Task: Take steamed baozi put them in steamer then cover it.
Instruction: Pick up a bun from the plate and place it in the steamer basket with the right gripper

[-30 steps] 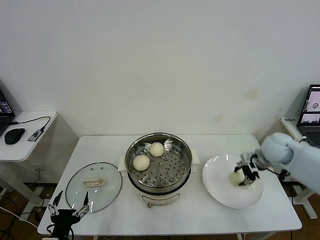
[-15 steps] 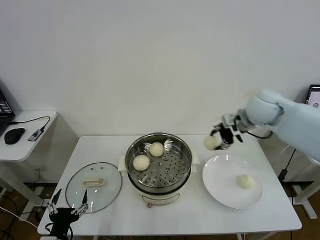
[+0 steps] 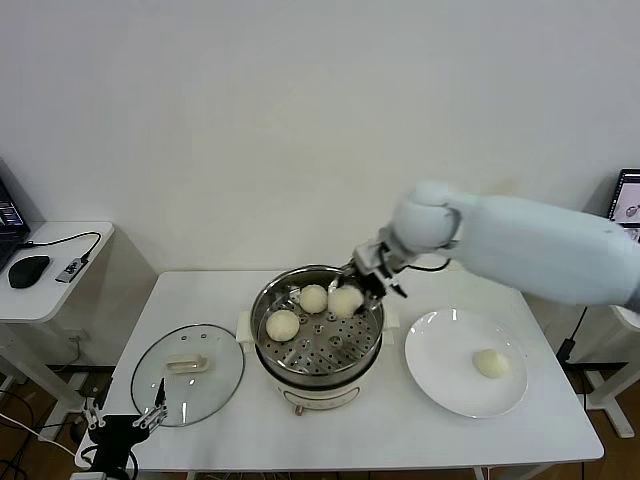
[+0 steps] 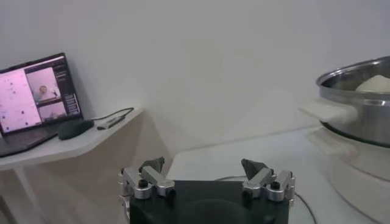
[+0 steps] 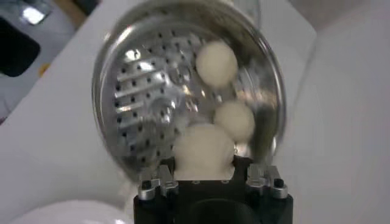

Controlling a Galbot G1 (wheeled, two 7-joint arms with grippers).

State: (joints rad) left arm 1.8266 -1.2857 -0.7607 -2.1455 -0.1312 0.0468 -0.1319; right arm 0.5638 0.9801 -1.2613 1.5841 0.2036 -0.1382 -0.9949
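Observation:
The steel steamer (image 3: 340, 346) stands mid-table with two baozi (image 3: 283, 324) (image 3: 314, 298) on its perforated tray. My right gripper (image 3: 348, 297) hovers over the tray's far right side, shut on a third baozi (image 3: 345, 302). In the right wrist view that bun (image 5: 204, 151) fills the jaws of the right gripper (image 5: 204, 161), above the two baozi (image 5: 217, 64) (image 5: 234, 120) in the steamer (image 5: 140, 103). One more baozi (image 3: 489, 363) lies on the white plate (image 3: 445, 372). The glass cover (image 3: 188, 373) lies flat to the left of the steamer. My left gripper (image 3: 125, 416) (image 4: 203, 165) waits open, with nothing in it, at the table's front-left corner.
A side table (image 3: 60, 285) at the left carries a mouse (image 3: 28, 270) and cables. A laptop (image 3: 625, 205) sits at the far right. The left wrist view shows the steamer's wall (image 4: 359, 100) and another laptop (image 4: 33, 91).
My right gripper lifted a baozi off the plate and carried it left, over the steamer's tray. One baozi stays on the plate. The left arm has barely shifted.

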